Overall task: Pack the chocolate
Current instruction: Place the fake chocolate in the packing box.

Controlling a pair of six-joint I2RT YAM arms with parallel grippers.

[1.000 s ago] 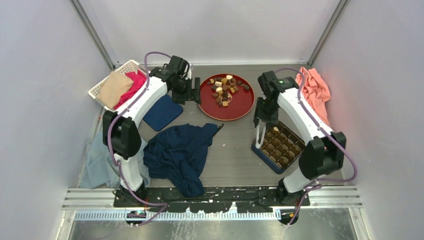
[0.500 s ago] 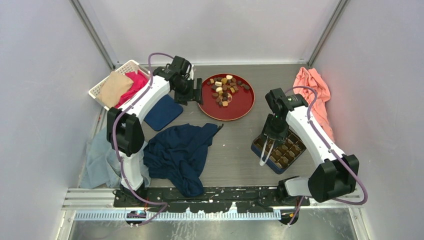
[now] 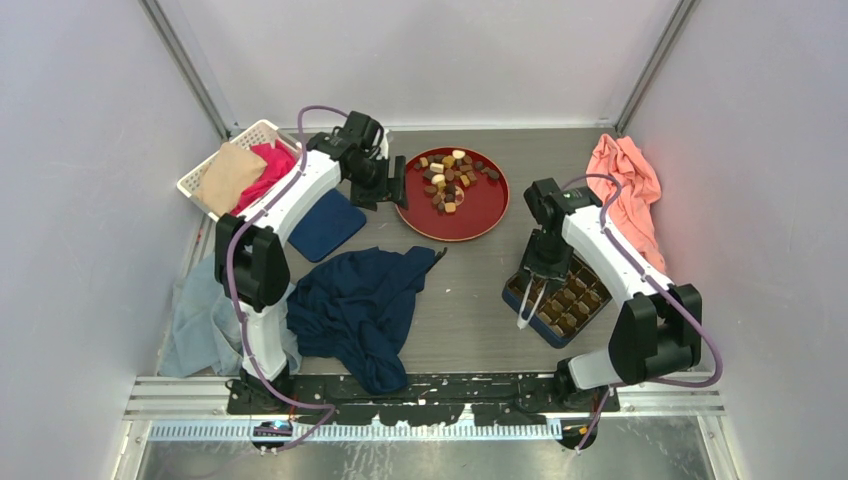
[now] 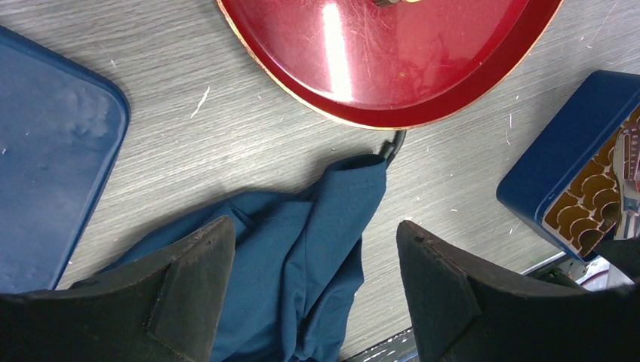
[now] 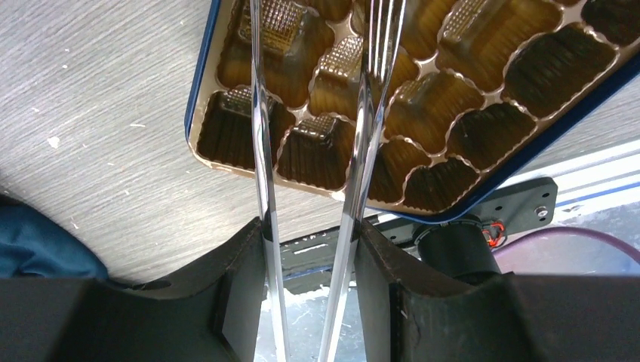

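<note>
The loose chocolate (image 3: 450, 178) lies in a heap on the red round tray (image 3: 480, 215). My left gripper (image 3: 385, 185) hovers open at the tray's left edge and holds nothing; in the left wrist view the gripper (image 4: 317, 234) frames blue cloth and the tray rim (image 4: 392, 60). My right gripper (image 3: 545, 265) is shut on metal tongs (image 3: 527, 305), which point down at the navy box (image 3: 562, 300). In the right wrist view the tongs (image 5: 260, 151) run between my fingers over the box's near-left corner (image 5: 198, 113), where the gold compartments are empty. The tong tips are out of frame.
A white basket (image 3: 235, 170) of cloths stands at the back left. A navy pad (image 3: 325, 225) and a dark blue cloth (image 3: 360, 305) lie in the left middle, a grey cloth (image 3: 195, 325) at the left edge, a salmon cloth (image 3: 625, 185) at the right.
My right arm has swung back from beside the red tray, carrying the tongs toward me to the box's near-left corner. The left arm has hardly moved.
</note>
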